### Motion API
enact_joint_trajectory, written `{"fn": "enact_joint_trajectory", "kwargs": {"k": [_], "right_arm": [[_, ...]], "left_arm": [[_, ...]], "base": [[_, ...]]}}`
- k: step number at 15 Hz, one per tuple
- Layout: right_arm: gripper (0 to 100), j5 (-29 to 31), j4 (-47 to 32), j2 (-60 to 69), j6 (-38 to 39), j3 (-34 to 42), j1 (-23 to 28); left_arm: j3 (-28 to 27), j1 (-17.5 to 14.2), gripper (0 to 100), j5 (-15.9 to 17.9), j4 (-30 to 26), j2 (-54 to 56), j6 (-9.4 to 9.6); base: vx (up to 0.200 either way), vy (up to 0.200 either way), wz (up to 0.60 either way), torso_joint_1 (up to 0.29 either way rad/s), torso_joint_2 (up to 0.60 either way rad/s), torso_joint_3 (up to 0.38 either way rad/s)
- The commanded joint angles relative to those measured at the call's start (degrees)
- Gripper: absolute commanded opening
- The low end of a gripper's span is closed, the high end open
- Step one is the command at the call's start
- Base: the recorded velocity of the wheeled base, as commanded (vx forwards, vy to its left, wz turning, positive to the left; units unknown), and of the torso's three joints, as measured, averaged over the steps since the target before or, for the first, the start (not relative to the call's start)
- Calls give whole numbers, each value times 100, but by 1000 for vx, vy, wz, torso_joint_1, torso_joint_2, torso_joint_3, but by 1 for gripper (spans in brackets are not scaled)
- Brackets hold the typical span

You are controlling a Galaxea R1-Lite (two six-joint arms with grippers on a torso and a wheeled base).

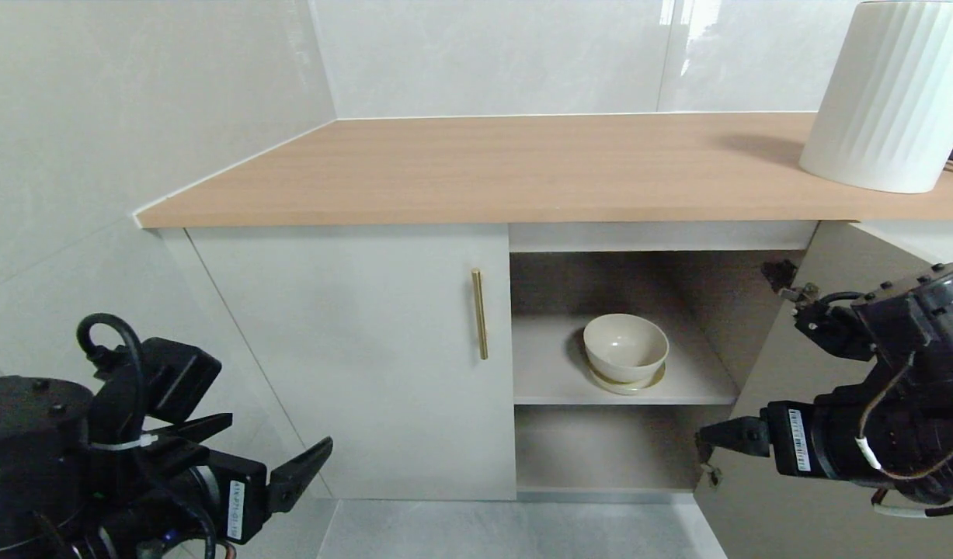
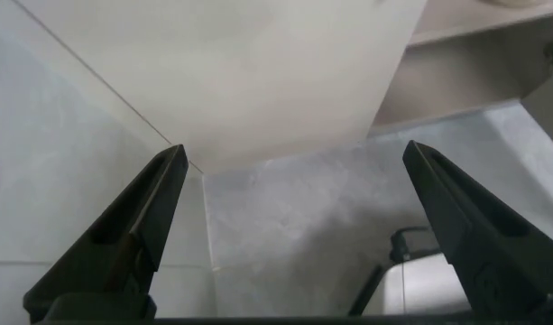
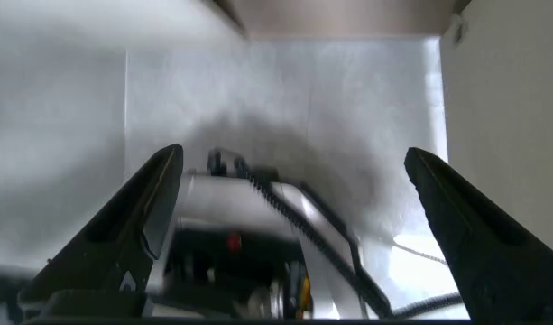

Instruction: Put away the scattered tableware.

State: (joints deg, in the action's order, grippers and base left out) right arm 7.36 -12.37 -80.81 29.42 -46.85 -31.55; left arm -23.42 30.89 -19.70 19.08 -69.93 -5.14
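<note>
A cream bowl [image 1: 625,346] sits on a small gold-rimmed plate [image 1: 626,381] on the middle shelf [image 1: 546,373] of the open cabinet. My left gripper [image 1: 282,435] hangs low at the left, in front of the closed door, open with nothing between its fingers [image 2: 123,244]. My right gripper [image 1: 713,446] is low at the right, beside the open cabinet door [image 1: 763,512] and below the bowl's shelf. In the right wrist view the right gripper [image 3: 292,155] is open and empty over the floor.
The wooden countertop [image 1: 523,167] carries a tall white ribbed container [image 1: 888,97] at the right. The left cabinet door [image 1: 352,357] is closed, with a gold handle [image 1: 479,314]. A lower shelf space [image 1: 600,446] lies under the bowl. Grey floor [image 1: 515,532] lies in front.
</note>
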Motion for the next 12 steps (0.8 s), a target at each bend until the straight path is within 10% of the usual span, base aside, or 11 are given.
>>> {"fn": "enact_joint_trajectory", "kwargs": {"k": [1,6,12], "right_arm": [[100,-7,-2,224,-6,79,-79],[100,310,-19,171,3,88,-282],[100,318,-19,171,3,88,-282]], "left_arm": [[-40,-13,100,-8,8,76,93],[-40,-13,100,-34,8,14,189],[-31,-13,100,-34,8,14,189]], "base": [[0,0,0,0,0,0],[0,0,0,0,0,0],[-200,0,0,3,2,-3]]}}
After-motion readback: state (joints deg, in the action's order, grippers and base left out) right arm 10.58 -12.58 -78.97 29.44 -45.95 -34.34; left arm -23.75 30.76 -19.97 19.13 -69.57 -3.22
